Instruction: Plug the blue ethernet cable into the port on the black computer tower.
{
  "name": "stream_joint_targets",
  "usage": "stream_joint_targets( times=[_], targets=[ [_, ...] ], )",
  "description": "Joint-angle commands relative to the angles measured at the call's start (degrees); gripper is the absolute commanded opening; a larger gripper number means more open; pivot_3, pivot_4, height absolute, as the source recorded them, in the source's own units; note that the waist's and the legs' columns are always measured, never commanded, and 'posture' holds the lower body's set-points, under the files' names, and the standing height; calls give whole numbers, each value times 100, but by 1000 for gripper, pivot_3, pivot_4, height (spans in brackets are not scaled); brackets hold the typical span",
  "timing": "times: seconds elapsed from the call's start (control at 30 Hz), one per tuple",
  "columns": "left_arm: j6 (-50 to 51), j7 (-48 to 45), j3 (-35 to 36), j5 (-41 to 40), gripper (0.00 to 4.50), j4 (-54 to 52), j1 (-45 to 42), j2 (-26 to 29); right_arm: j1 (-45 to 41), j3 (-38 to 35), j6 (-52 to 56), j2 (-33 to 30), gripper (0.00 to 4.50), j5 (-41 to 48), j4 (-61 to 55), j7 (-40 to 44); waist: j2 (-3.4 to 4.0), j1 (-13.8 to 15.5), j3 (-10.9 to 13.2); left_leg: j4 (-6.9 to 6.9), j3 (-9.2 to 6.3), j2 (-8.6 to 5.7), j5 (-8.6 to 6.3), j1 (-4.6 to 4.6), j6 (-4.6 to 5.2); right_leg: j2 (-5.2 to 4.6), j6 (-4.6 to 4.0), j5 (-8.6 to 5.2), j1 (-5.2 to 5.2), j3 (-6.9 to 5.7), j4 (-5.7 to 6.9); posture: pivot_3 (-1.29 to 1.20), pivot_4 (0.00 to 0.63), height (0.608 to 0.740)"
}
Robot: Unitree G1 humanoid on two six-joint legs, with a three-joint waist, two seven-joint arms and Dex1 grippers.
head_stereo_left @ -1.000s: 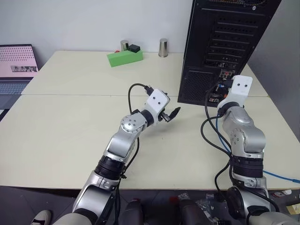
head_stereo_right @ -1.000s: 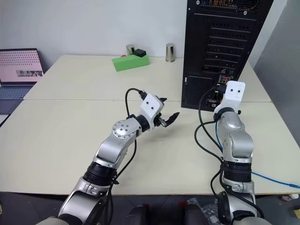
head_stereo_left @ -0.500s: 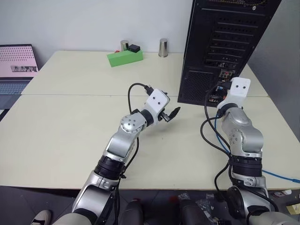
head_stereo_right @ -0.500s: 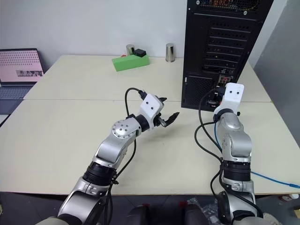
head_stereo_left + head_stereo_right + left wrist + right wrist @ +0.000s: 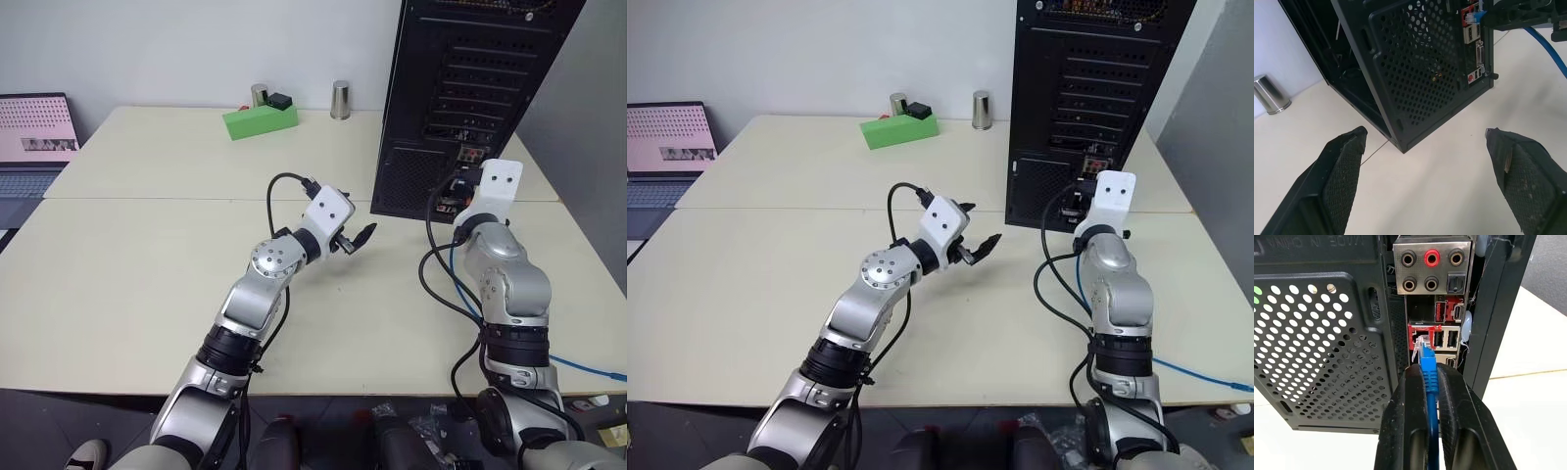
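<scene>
Bright, even indoor light falls from overhead, washing the cream table [image 5: 147, 264] pale with only soft, faint shadows beneath the arms. The head views are sharp throughout, with no glare. The black computer tower [image 5: 460, 88] stays dark, its perforated rear panel still readable. In the left wrist view the nearby black fingers [image 5: 1337, 181] look slightly soft, and straight edges of the tower lean and bow toward the frame edges.

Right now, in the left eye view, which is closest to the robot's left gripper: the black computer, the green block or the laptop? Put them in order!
Measured from the left gripper:
1. The black computer tower, just to its right, nearest.
2. The green block, farther back on the table.
3. The laptop, at the far left edge, farthest.
</scene>
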Motion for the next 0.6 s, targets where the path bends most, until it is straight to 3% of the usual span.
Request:
stream_joint_targets(
  times=[0.03,0.6],
  targets=[
    [-154,10,68,46,4140,-189,-44,-27,-252,-78,-129,-101,16,-35,-206,21,0,3,0,0,0,0,0,0,0,0,0,0,0,0,0,0,150,740],
    [-173,7,54,79,4140,-182,-12,-70,-599,-312,35,223,15,25,52,-298,1,1,1,-1,0,0,0,-6,0,0,0,0,-5,-1,-2,0,150,740]
  ],
)
